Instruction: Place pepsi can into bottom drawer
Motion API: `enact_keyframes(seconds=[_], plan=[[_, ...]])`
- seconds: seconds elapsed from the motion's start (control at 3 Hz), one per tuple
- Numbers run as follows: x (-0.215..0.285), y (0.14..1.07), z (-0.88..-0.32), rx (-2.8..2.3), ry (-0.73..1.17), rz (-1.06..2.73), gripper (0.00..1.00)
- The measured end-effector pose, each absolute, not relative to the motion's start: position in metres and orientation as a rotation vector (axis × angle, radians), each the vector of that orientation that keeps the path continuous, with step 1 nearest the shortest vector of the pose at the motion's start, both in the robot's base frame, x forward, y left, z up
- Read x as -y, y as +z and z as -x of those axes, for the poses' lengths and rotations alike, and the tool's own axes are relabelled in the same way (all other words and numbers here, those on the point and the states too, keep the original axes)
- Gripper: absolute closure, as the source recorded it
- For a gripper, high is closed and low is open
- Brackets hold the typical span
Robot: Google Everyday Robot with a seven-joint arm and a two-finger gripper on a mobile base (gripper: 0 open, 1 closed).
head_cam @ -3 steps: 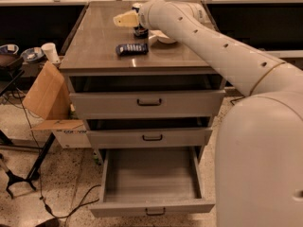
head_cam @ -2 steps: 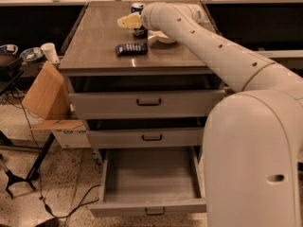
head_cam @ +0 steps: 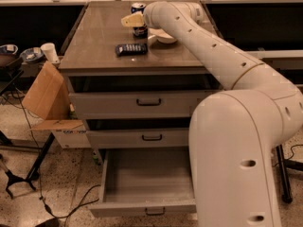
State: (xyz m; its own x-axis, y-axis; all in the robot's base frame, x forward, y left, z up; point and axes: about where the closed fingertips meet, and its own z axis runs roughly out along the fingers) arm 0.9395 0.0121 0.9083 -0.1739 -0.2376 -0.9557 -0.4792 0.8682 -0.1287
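One pepsi can (head_cam: 138,7) stands upright on the far part of the cabinet's brown countertop (head_cam: 97,37), and its silver top and a strip of blue wall show just above the gripper (head_cam: 134,22). The gripper is right at the can, with a pale yellowish part lying across the can's front. From this angle I cannot tell whether it is clamped on the can or spread around it. A white bowl (head_cam: 164,36) sits just to the right of the can, partly hidden by the robot's arm (head_cam: 213,56), which reaches in from the lower right across the countertop. A flat dark remote control (head_cam: 131,48) lies nearer the camera, in front of the can and apart from it. Below the countertop, the top drawer (head_cam: 142,104) and the middle drawer (head_cam: 142,138) show their grey fronts with small dark handles. The bottom drawer (head_cam: 149,176) is pulled far out toward the camera, with its grey floor and side walls in plain sight and nothing lying in it. The can is well apart from it, up on the countertop. A cardboard box (head_cam: 45,91) leans to the left of the cabinet, a white cup (head_cam: 49,52) stands above it, and dark cables (head_cam: 57,207) trail over the speckled floor.
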Motion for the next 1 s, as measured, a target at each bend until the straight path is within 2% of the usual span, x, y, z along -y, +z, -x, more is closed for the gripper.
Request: enact_keyframes(seconds=[0.33,0.67,1.0], plan=[[-0.0157,0.9109,-0.9476,-1.759,0.224,0.564,0.0],[-0.0199,0.9105,-0.9525,-1.767,0.223,0.585,0.14],[-0.0254,0.9095,-0.9537,-1.775,0.236,0.613,0.34]])
